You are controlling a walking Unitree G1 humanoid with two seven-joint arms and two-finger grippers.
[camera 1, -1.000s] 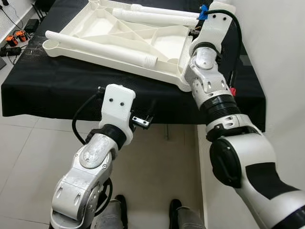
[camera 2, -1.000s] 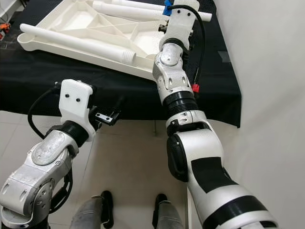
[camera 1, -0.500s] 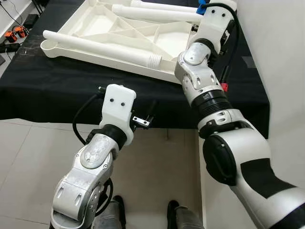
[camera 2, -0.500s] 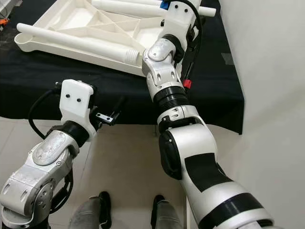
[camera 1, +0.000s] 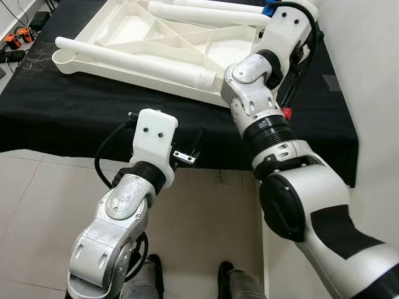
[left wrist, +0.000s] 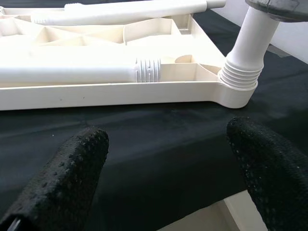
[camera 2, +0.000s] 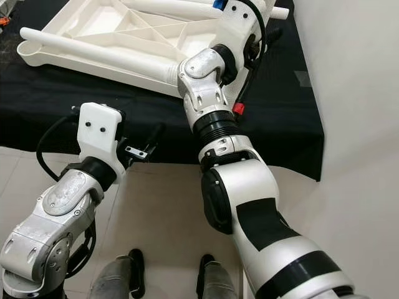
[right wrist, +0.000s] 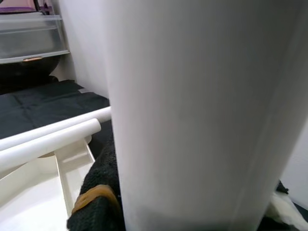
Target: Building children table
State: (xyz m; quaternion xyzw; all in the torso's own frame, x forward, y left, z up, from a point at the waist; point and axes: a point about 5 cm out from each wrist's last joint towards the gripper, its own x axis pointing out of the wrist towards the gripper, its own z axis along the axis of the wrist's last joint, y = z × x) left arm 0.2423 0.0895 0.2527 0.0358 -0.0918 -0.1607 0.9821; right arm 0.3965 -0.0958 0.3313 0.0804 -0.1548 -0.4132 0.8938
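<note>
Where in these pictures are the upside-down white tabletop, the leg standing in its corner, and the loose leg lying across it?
tabletop (camera 1: 134,34), left eye view, ribbed underside.
standing leg (left wrist: 253,36), left wrist view, its shaft above the threads.
loose leg (camera 1: 131,59), left eye view, mid-shaft.

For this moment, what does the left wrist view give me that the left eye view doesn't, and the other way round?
Left wrist view: the left gripper with its fingers spread apart before the edge of the black cloth, and an upright leg seated by its ribbed end in the corner socket of the tabletop.
Left eye view: the left arm bent before the table, the right arm reaching up to that corner, and the tiled floor below.
Shared: the upside-down white tabletop, the black cloth, and a loose leg lying across the tabletop.
</note>
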